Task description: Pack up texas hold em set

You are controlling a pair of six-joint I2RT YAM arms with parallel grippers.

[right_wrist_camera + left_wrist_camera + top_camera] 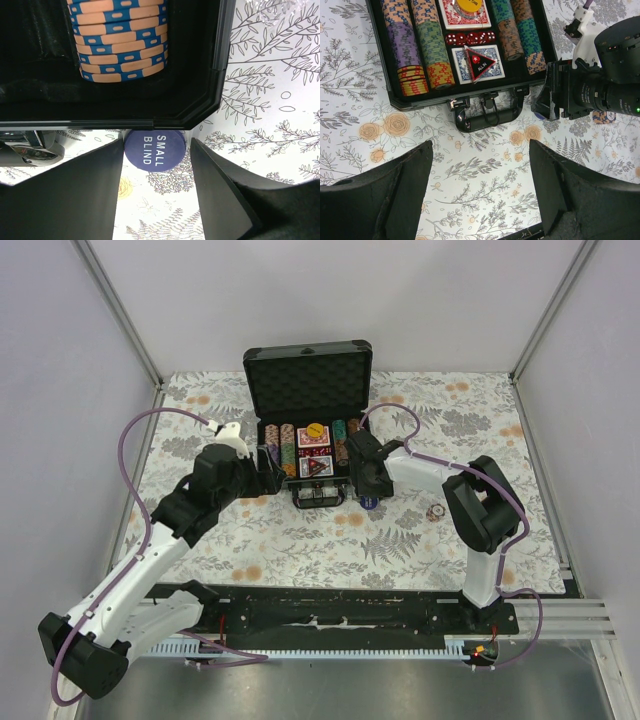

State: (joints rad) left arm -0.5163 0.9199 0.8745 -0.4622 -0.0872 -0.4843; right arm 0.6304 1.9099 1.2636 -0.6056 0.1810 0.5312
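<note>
The left hand (481, 150) hangs spread and empty over the floral desk (480, 192). Further on, the right hand (156, 141) is spread astride the round blue "SMALL BLIND" button (155, 151), which lies just outside the front corner of the open dark grey briefcase (420, 102). Collecting this button looks like the step in hand, so the fingers must next pinch it and lift it inside.

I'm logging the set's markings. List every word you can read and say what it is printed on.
"SMALL BLIND": on the blue round button, lying on the table just outside the case's corner.
"ALL IN": on the black and red triangular marker, lying on the blue card deck.
Yellow round button: cut off by the frame edge, unreadable.
Chip faces and card backs: nothing readable.
</note>
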